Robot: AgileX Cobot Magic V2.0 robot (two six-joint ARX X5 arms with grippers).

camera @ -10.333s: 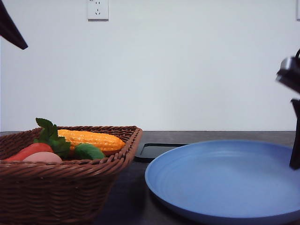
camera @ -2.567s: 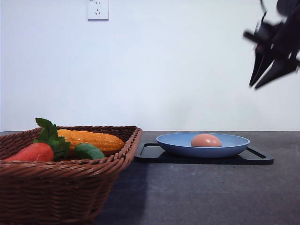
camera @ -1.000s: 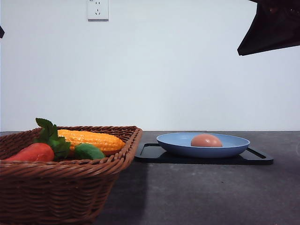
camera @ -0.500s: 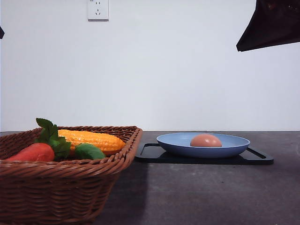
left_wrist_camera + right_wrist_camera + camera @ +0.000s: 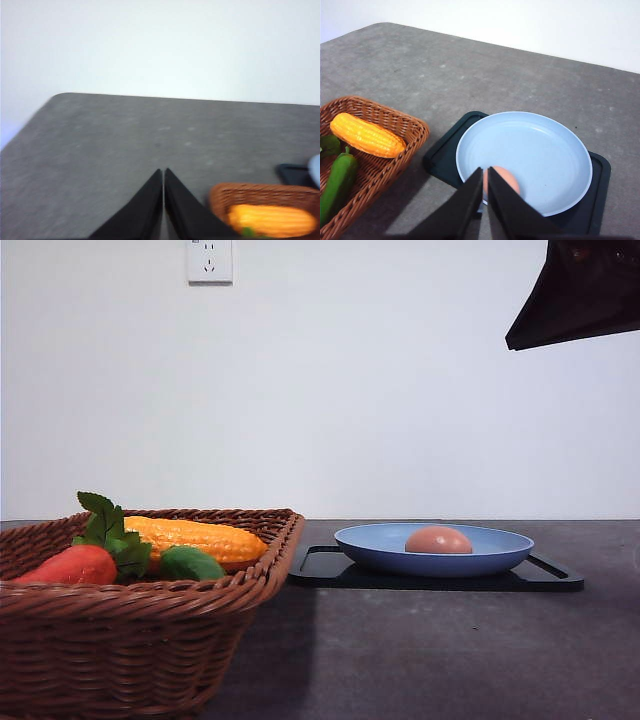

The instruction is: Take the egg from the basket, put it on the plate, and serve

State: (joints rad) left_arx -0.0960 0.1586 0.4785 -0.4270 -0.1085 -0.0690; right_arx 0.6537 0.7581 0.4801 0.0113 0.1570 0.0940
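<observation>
The grey tabletop (image 5: 450,660) carried everything. Largest on it was the basket (image 5: 130,640), woven wicker with a braided rim, at about eight o'clock in the front view; it looked stiff but light, best gripped at the rim. It held a corn cob (image 5: 195,538), a green pepper (image 5: 188,563) and a red-orange vegetable with leaves (image 5: 75,565).

Toward three o'clock from the basket lay a flat black tray (image 5: 545,578), and on it sat the plate (image 5: 480,558), matte light blue, rigid and smooth; its raised rim seemed the only place to pinch, and a tilt would likely set its load rolling.

The egg (image 5: 438,540) rested inside the plate, no longer in the basket. In the right wrist view it lay at about seven o'clock of the plate's well (image 5: 570,165). Smooth, rounded and plain, it would probably be slippery and fragile; a light hold across its middle seemed safest.

The right end effector (image 5: 486,172) hung well above the plate, fingers pressed together and carrying nothing. The left end effector (image 5: 163,172) was likewise closed and empty, above bare tabletop near the basket.

No brand, label or writing could be read on any item; a wall outlet (image 5: 209,260) bore no legible marking.
</observation>
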